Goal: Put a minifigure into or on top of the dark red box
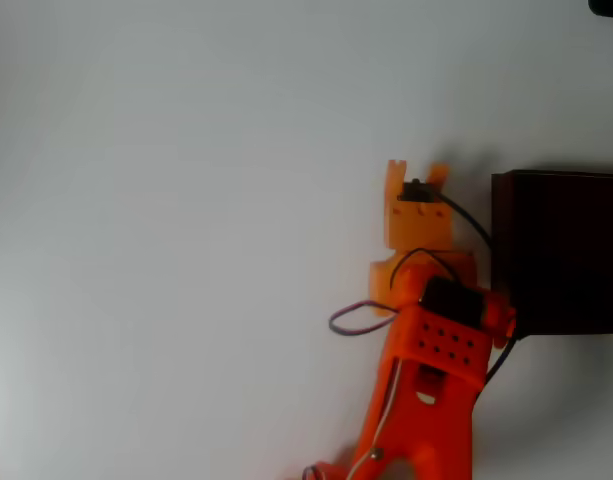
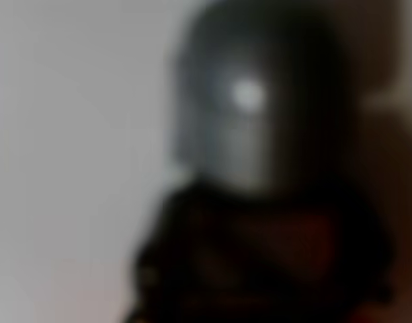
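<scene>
The minifigure point(image 2: 259, 155) looms very close and blurred in the wrist view, with a grey helmet above a dark body. In the overhead view my orange gripper point(image 1: 416, 172) points up the picture, just left of the dark red box point(image 1: 561, 255). Its two fingers stand a narrow gap apart, with a small dark shape between them. The gripper looks shut on the minifigure. The box lies at the right edge, its top a very dark maroon, and part of it runs out of frame. A brownish blur at the right of the wrist view matches the box.
The white table point(image 1: 186, 200) stretches bare to the left and above the gripper. The orange arm point(image 1: 426, 400) comes up from the bottom edge, with black and purple cables looping beside it close to the box's left wall.
</scene>
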Available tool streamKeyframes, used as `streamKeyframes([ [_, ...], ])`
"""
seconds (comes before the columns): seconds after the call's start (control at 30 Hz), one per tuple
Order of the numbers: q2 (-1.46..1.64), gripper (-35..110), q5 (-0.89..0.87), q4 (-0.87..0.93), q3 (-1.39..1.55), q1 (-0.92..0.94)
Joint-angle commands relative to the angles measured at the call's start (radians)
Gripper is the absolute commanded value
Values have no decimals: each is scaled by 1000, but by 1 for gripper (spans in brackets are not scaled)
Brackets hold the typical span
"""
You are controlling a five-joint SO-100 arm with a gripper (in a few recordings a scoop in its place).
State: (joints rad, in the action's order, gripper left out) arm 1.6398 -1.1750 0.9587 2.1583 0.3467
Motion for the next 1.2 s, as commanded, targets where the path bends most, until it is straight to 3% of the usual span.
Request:
streamKeyframes([
  [0.0,17,0,32,43,-49,14],
  [0.4,255,0,367,439,-474,341],
  [0.6,91,0,443,437,-607,449],
  [0.83,-109,6,446,331,-600,419],
  [0.9,-155,17,451,337,-624,403],
  [1.17,-15,25,525,365,-601,342],
])
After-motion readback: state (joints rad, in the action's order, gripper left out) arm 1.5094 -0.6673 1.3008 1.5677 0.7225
